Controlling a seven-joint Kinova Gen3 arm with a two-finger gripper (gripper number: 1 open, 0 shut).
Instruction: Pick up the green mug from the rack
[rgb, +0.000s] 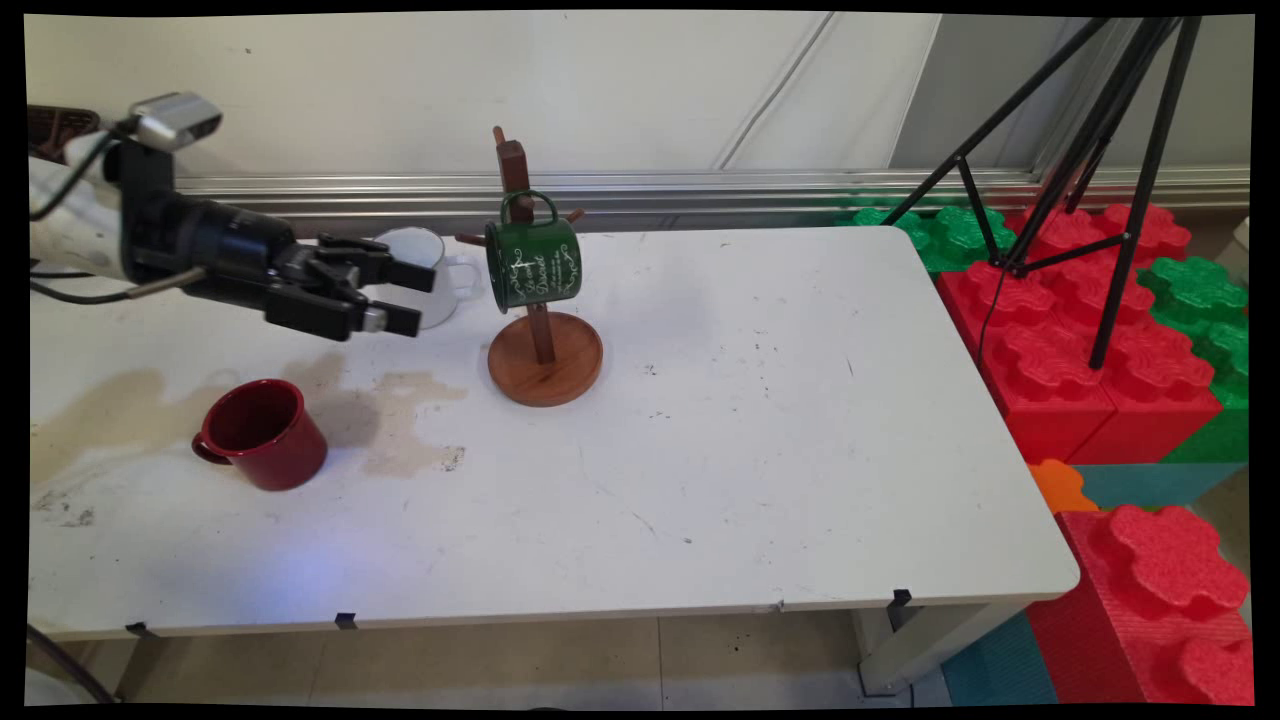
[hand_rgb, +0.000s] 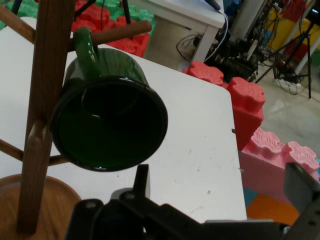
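The black two-finger gripper hangs level above the table with its fingers spread wide and nothing between them, pointing toward the dark green enamel mug with white lettering, which hangs by its handle from a peg of the brown wooden mug tree on a round base. Just behind the gripper stands a white enamel mug, partly hidden by the fingers. In the hand view the green mug's open mouth faces the camera, close by. The risks, as I judge them: a sideways drift could clip the white mug and slide it, while a push against the green mug could swing it on its peg or tip the light tree — the base is small. A glossy dark red mug sits nearer the front, well apart from the gripper. The white table is scuffed, with the arm's brownish shadow falling around the red mug. Beyond its right edge lie red and green foam blocks and a black tripod; behind is a pale wall.
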